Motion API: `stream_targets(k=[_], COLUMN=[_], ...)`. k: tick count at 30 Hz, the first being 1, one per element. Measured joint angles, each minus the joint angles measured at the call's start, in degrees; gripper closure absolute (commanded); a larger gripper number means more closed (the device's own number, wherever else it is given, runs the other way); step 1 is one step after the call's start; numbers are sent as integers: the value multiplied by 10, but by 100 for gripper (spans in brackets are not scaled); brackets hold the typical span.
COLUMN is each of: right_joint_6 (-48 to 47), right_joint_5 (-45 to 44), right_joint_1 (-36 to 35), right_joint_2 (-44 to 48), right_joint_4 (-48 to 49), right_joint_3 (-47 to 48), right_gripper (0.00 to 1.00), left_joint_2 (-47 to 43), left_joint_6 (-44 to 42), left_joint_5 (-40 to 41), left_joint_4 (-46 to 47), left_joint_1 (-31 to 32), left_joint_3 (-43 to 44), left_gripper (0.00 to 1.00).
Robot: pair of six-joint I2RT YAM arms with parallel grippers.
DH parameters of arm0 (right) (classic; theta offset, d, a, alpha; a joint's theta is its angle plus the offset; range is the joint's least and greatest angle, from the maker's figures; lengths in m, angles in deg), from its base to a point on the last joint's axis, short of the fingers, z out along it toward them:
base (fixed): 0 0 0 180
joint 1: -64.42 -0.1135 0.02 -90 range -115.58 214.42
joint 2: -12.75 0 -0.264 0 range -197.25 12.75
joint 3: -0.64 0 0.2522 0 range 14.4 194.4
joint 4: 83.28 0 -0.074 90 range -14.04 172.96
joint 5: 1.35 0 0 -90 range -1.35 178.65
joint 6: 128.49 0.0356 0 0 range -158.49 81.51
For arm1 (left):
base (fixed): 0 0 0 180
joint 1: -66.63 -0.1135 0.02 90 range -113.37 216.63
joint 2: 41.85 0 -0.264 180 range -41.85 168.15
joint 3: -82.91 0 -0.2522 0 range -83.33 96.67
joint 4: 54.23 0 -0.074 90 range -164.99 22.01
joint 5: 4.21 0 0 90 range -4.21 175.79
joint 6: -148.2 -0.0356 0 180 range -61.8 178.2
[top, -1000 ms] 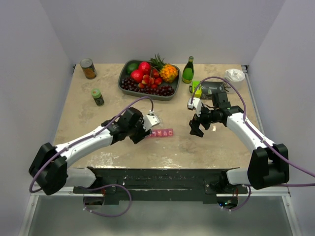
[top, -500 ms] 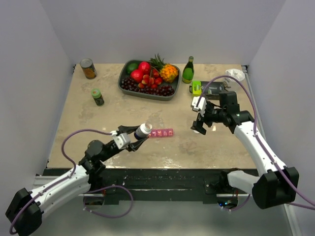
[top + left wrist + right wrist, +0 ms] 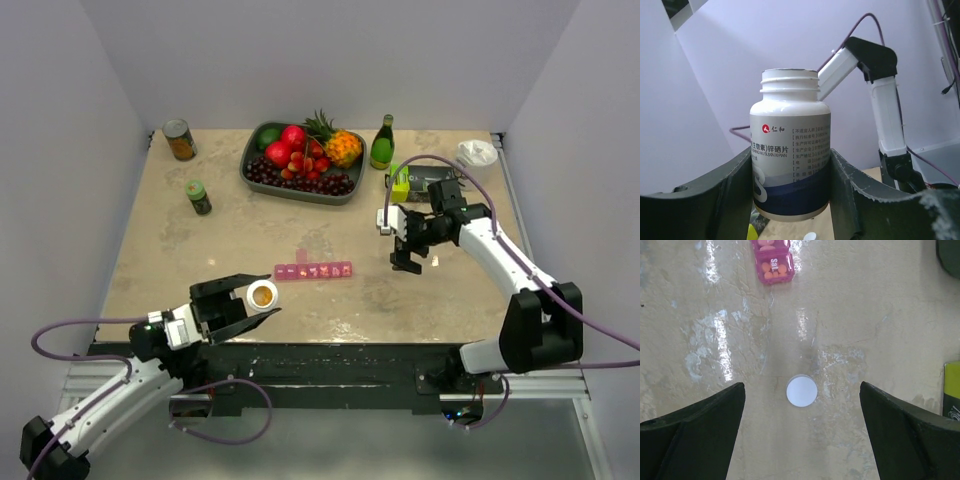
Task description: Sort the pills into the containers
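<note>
The pink pill-organiser strip [image 3: 313, 270] lies flat near the table's middle. Its "Sat" end compartment [image 3: 772, 262] holds orange pills in the right wrist view. My left gripper [image 3: 250, 303] is pulled back over the near left edge. It is shut on an uncapped white pill bottle [image 3: 263, 294] with a blue band [image 3: 790, 150], held upright. My right gripper [image 3: 405, 255] is open above the table, right of the strip. A white round cap [image 3: 801, 390] lies on the table between its fingers [image 3: 700, 435].
A grey fruit tray [image 3: 252, 172] stands at the back middle, with a green bottle [image 3: 382, 142] to its right. A can [image 3: 179, 139] and a green-capped jar [image 3: 199, 197] stand at the back left. A yellow-green box [image 3: 399, 178] sits behind the right gripper.
My left arm has drawn back from the strip to the near left edge with the bottle. The whole strip now shows. My right gripper has shifted only slightly and stays open.
</note>
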Motion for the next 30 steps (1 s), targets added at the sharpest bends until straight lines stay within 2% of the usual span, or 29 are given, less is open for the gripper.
stream_targets(k=[2,9,14,19,30], right_joint_6=[-22,-91,-100,-97,-91], right_joint_5=[-6,-49,-93,-131,-132], right_joint_1=[0,0,0,0,-5], right_joint_2=[-6,-97,-158,-179,-180], right_joint_4=[-1,13,25,39,34], right_joint_3=[-1,-5,-5,-5,-5], right_gripper=[1,1,7,18,40], left_joint_2=[-20,-31,-53,-60,-62], left_joint_6=[-5,-129,-191,-220,-240], left_joint_5=[-19,-52,-49,-38,-4], left_joint_4=[-23,-288,-414,-469,-517], left_joint_1=[0,0,0,0,0], left_joint_3=[12,87,92,92,92], left_gripper=[100,100,100,100,100])
